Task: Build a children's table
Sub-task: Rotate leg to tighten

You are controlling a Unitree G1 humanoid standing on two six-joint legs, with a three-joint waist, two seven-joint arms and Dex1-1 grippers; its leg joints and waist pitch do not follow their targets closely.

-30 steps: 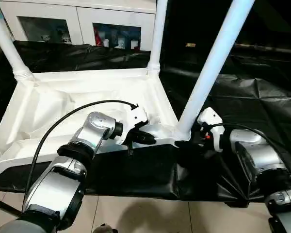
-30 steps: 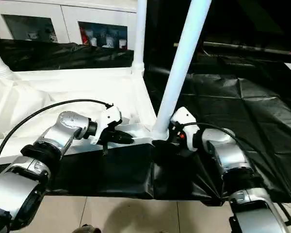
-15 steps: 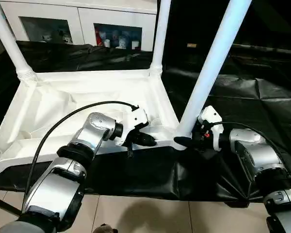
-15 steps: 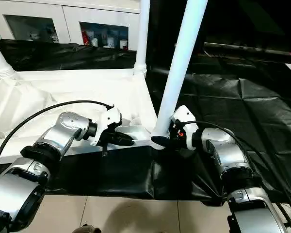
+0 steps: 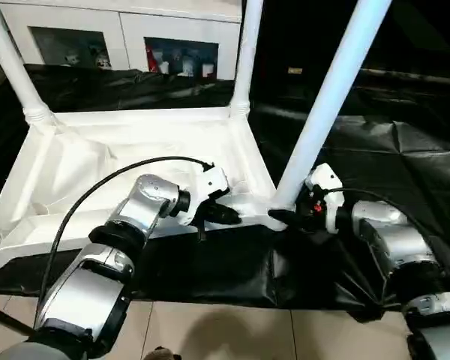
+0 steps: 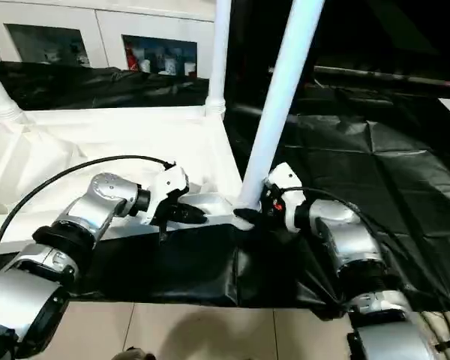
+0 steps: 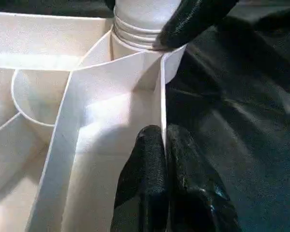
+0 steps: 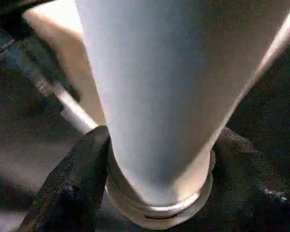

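- Tabletop (image 5: 120, 161) lay upside down on the black-draped worktop (image 5: 405, 150), near corner at the worktop's front edge.
- Four legs stood in corner sockets: near-left leg, far-left leg (image 5: 11, 64), far-right leg (image 5: 244, 52), near-right leg (image 5: 326, 105).
- Left hand (image 7: 164, 145) was pinched together on the tabletop's thin rim (image 7: 160, 96), just beside the near-right socket.
- Right hand (image 8: 154, 159) was clamped around the near-right leg's base collar, fingers (image 8: 72, 179) on both sides.
- Judgement: hollow plastic, so light and fairly stiff, but smooth; the tapered leg could slip, so gripping low at the collar looked best. The rim may flex, so hold it near a corner.
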